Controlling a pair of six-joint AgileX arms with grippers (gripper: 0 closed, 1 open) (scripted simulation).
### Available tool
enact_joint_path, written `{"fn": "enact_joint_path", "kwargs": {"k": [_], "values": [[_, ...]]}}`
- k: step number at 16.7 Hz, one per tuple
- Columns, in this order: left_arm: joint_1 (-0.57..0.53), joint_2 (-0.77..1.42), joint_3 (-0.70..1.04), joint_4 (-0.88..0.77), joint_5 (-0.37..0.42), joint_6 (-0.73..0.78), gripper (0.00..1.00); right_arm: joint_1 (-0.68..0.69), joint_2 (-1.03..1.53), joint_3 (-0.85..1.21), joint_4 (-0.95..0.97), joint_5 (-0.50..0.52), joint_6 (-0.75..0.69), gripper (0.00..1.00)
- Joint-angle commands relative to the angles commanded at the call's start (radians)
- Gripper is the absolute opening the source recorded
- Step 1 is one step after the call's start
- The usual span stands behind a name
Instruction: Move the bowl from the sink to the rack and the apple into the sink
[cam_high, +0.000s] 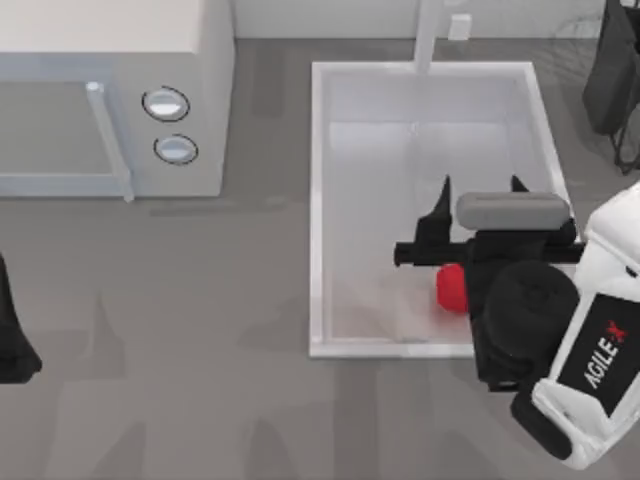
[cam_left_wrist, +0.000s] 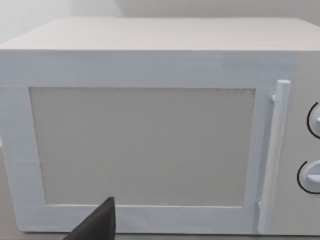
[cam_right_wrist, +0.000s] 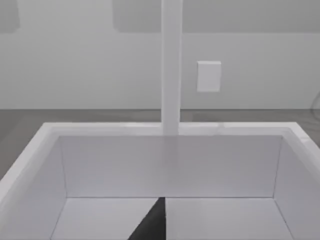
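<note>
Top view: the sink (cam_high: 318, 200), a white rectangular basin with a raised rim, is my landmark; its tap post (cam_high: 428, 35) rises from the far rim. My right gripper (cam_high: 478, 198) hangs over the sink's right half, its two dark fingertips set apart with nothing between them, so I log the jaws as released. The apple (cam_high: 451, 288), small and bright red, lies on the sink floor near the front rim, partly covered by my right arm's black wrist. The microwave (cam_high: 205, 100) with two round knobs (cam_high: 166, 104) stands to the left of the sink, with a strip of grey table (cam_high: 200, 330) between them. My left arm sits parked at the table's left edge, well apart from the sink; I cannot tell how its jaws stand. A dark wire rack (cam_high: 612, 70) shows past the sink's right rim at the far corner. Left wrist view: the microwave (cam_left_wrist: 145, 145) front with its door, upright handle (cam_left_wrist: 274, 155) and the edges of two knobs; one dark fingertip (cam_left_wrist: 100, 222) of my left gripper pokes in at the frame edge. Right wrist view: the sink (cam_right_wrist: 170, 165) interior, white walls and floor, the tap post (cam_right_wrist: 171, 65) upright at the far rim, a small white wall plate (cam_right_wrist: 208, 76) behind it, and one dark fingertip (cam_right_wrist: 152, 225) above the floor.
</note>
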Motion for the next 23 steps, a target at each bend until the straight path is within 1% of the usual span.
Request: {"fn": "enact_joint_path", "kwargs": {"k": [1,2,11,13,15,18,23], "values": [[0.000,0.000,0.000,0.000,0.000,0.000,1.00,0.000,0.000,0.000,0.000,0.000,0.000,0.98],[0.000,0.000,0.000,0.000,0.000,0.000,1.00,0.000,0.000,0.000,0.000,0.000,0.000,1.00],[0.000,0.000,0.000,0.000,0.000,0.000,1.00,-0.001,0.000,0.001,0.000,0.000,0.000,1.00],[0.000,0.000,0.000,0.000,0.000,0.000,1.00,-0.013,-0.030,-0.011,-0.029,-0.009,0.005,1.00],[0.000,0.000,0.000,0.000,0.000,0.000,1.00,-0.045,-0.102,-0.036,-0.098,-0.028,0.015,1.00],[0.000,0.000,0.000,0.000,0.000,0.000,1.00,-0.118,-0.288,-0.091,-0.262,-0.068,0.033,1.00],[0.000,0.000,0.000,0.000,0.000,0.000,1.00,-0.280,-0.783,-0.217,-0.622,-0.171,0.052,1.00]]}}
